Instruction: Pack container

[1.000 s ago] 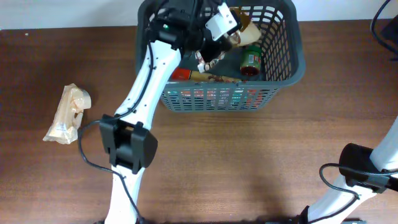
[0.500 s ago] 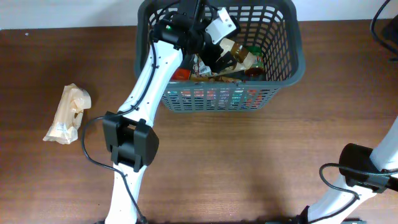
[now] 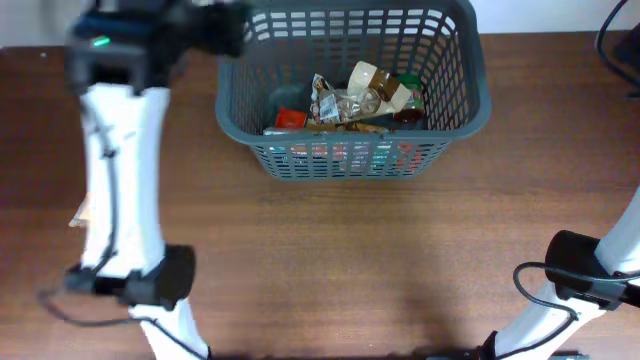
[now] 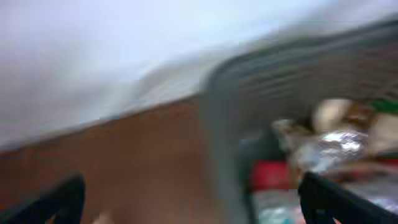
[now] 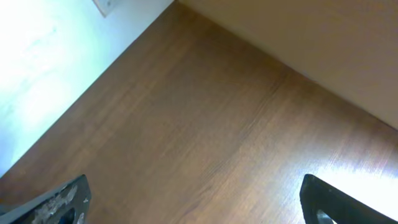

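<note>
Since groceries (image 3: 360, 95) lie inside the container (image 3: 340, 158), the left gripper (image 4: 199, 202) hovers at the frame's upper left, jaws apart and empty; the right gripper (image 5: 196, 205) idles, jaws apart too.

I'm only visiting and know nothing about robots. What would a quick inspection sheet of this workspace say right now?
Surface: brown wooden table, no spills seen.
Job's things: dark grey basket at the far edge, holding packets and a red item.
Clutter: pale sliver beside the left arm, too hidden to identify.
Grippers: left tool open, view blurred, near the basket's outer wall; right tool open, nothing between its fingers.
Cables: black cable by the right arm's base; another at the top right corner.
Surroundings: pale wall.
</note>
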